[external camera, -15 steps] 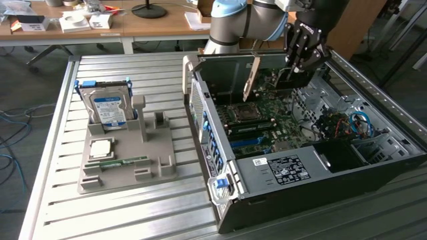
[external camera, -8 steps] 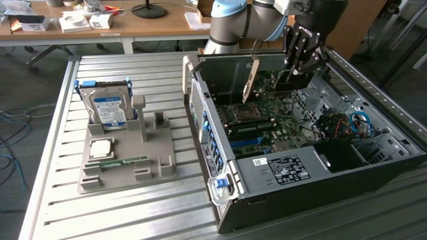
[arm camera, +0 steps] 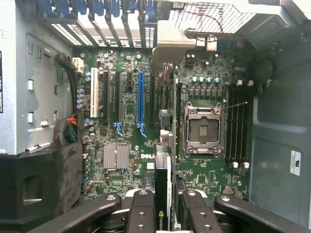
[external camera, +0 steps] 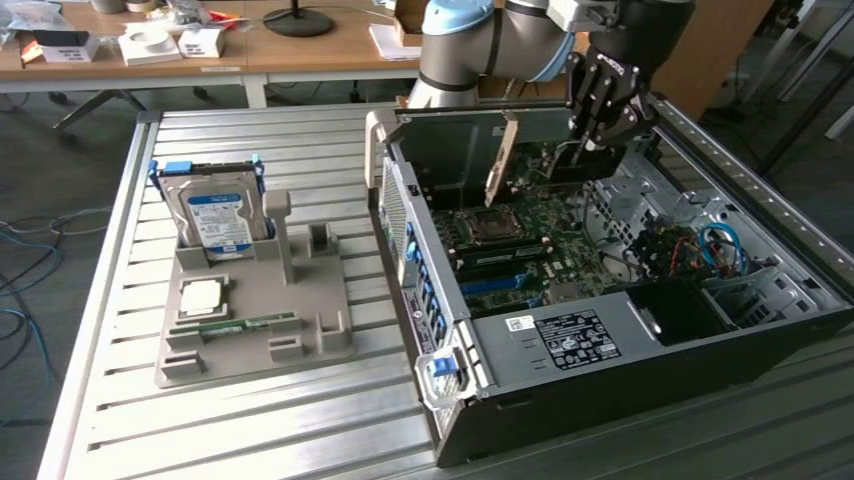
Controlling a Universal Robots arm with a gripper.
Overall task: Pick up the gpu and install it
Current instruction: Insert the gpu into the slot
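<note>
My gripper (external camera: 594, 140) is shut on the gpu (external camera: 581, 165), a thin black card held upright over the motherboard (external camera: 534, 230) inside the open computer case (external camera: 601, 340). Its pale bracket strip (external camera: 503, 150) points down toward the case's rear slot wall. In the wrist view the gpu (arm camera: 163, 184) runs edge-on between my two fingers (arm camera: 141, 213), and my gripper (arm camera: 163, 216) pinches its top edge. The card's line lies beside the blue slot (arm camera: 141, 97), between it and the processor socket (arm camera: 202, 128). Whether the card touches a slot I cannot tell.
A grey holder tray (external camera: 254, 330) on the slatted metal table (external camera: 200, 430) carries a blue-labelled hard drive (external camera: 214, 215), a processor chip (external camera: 200, 297) and a green memory stick (external camera: 254, 323). Cables (external camera: 707, 250) and a black shroud (external camera: 681, 310) crowd the case's exterior-view right.
</note>
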